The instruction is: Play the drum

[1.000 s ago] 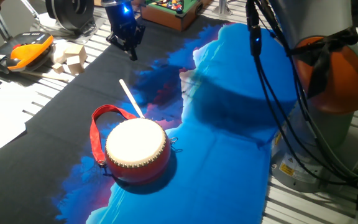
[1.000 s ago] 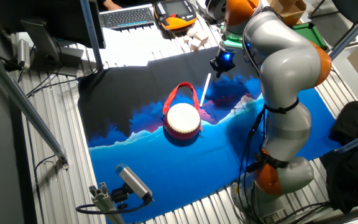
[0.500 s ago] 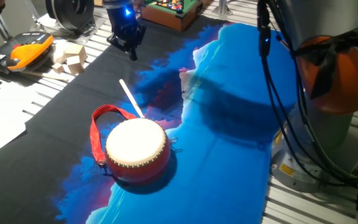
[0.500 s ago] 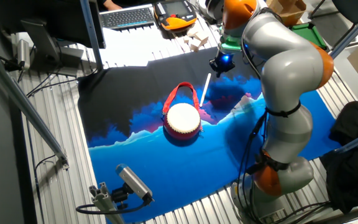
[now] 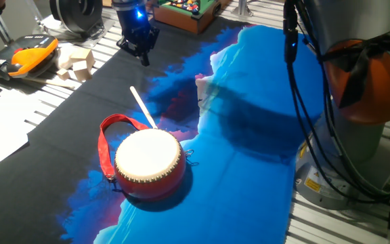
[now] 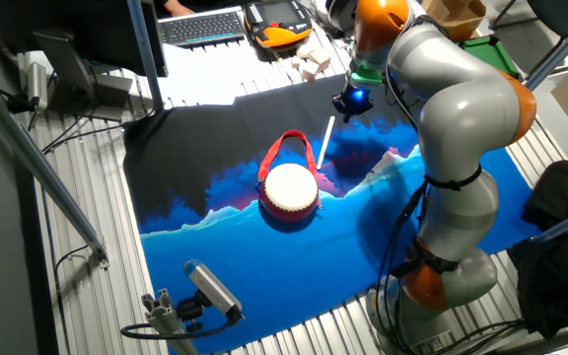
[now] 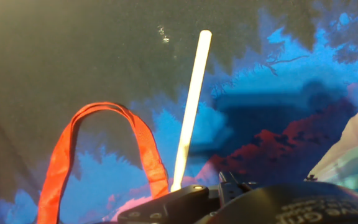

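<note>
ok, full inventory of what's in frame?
drum: 1, red body, cream head, on the cloth, centre
strap: 1, red loop, on the drum's side
stick: 1, white, flat on the cloth, one end by the drum
cloth: 1, black and blue, covers the table
wood blocks: several, pale, beside the cloth
pendant: 1, orange and black, beside the blocks
keyboard: 1, black, far edge
pool table toy: 1, green, behind the gripper
gripper: 1, black, above the cloth beyond the stick's far end, nothing seen in it

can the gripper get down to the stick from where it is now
Probably yes. The gripper hangs above the far end of the white stick, with only bare cloth between them. The drum sits at the stick's other end.
</note>
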